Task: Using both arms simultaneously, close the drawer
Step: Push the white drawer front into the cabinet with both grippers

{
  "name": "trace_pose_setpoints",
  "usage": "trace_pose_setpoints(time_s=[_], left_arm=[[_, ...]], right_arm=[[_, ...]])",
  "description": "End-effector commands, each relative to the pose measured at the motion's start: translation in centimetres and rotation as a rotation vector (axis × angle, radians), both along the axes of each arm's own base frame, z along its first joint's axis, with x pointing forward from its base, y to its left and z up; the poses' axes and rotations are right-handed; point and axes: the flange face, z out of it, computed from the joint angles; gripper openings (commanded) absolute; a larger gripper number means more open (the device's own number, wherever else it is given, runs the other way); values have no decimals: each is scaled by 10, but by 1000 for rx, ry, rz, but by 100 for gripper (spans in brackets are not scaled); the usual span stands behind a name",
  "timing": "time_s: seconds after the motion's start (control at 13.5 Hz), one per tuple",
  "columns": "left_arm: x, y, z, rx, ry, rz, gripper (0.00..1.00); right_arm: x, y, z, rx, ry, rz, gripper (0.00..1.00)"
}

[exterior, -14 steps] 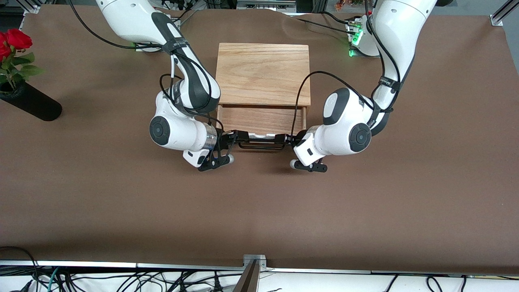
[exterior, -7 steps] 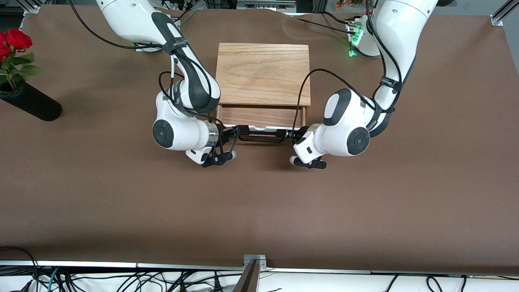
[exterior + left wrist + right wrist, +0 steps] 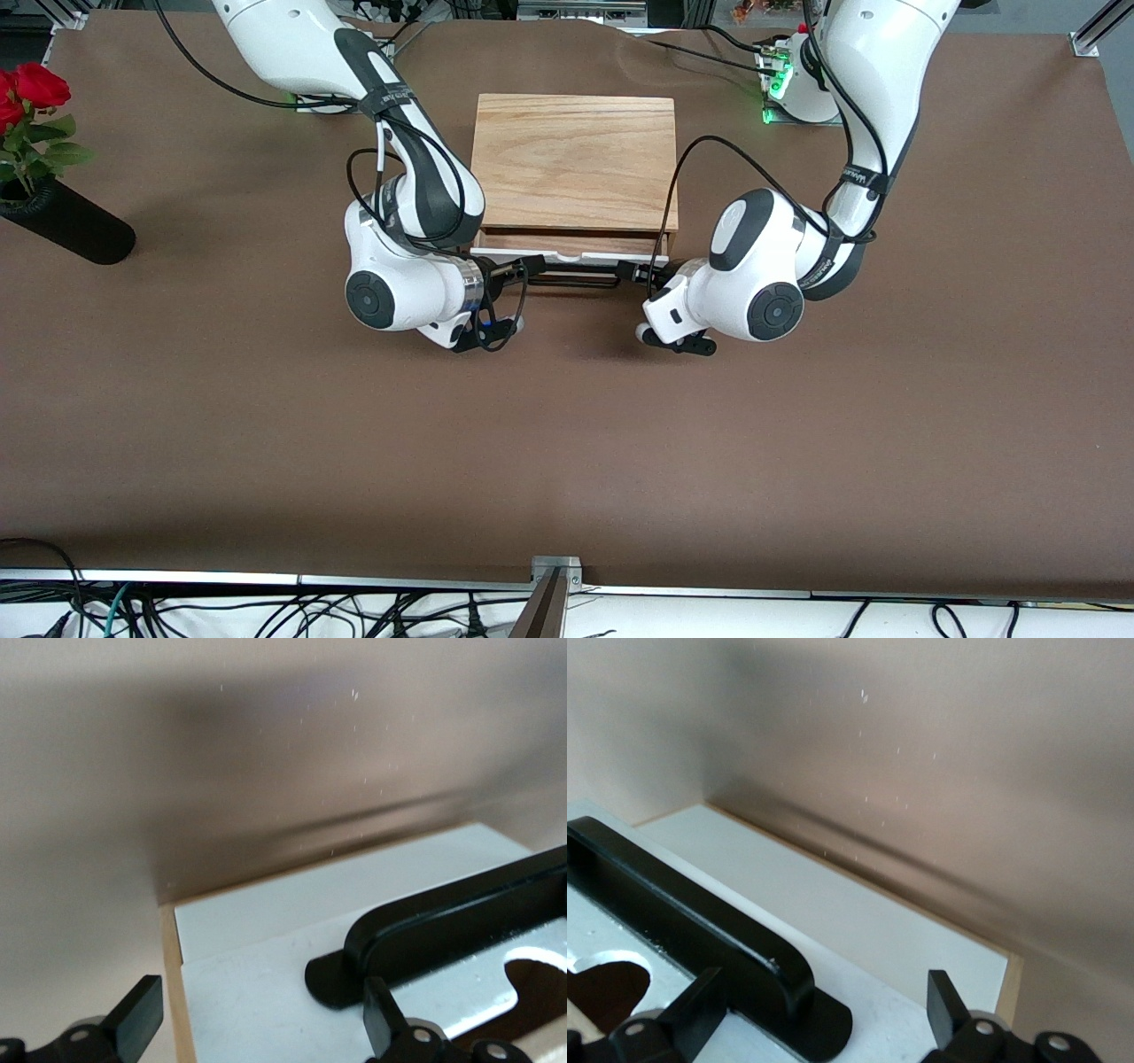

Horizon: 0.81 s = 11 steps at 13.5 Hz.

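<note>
The drawer (image 3: pixel 576 242) shows only a thin strip of light-wood tray under the wooden box (image 3: pixel 574 159). Its white front panel (image 3: pixel 496 253) and black wire handle (image 3: pixel 576 280) face the front camera. My right gripper (image 3: pixel 523 266) is open against the panel's end toward the right arm; in the right wrist view (image 3: pixel 824 1014) its fingers (image 3: pixel 700 1010) straddle the handle's foot (image 3: pixel 824 1028). My left gripper (image 3: pixel 634 270) is open against the panel's other end; in the left wrist view (image 3: pixel 261 1028) one finger (image 3: pixel 381 1019) stands beside the handle (image 3: pixel 443 921), the other past the panel's edge.
A black vase (image 3: pixel 66 232) with red roses (image 3: pixel 35 84) lies at the right arm's end of the table. A device with green lights (image 3: pixel 778 84) sits by the left arm's base. Brown table (image 3: pixel 567 443) spreads nearer the front camera.
Both grippers have moved toward the box, and the drawer has slid in with them. The visible tray has shrunk from a wide band to a thin strip.
</note>
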Motion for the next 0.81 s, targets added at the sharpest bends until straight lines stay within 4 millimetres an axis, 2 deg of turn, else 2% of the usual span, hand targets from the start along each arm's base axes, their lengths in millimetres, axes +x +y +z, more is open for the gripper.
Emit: trace_pose_setpoints(time_s=[0.0, 0.44, 0.74], left_arm=[[-12, 3, 13, 22, 9, -30, 100], [-42, 6, 2, 50, 60, -56, 100], [-49, 4, 0, 55, 87, -71, 100]], right_arm=[[-18, 11, -12, -3, 79, 55, 100], [-29, 15, -20, 22, 166, 64, 100], [-29, 12, -21, 29, 189, 71, 100]])
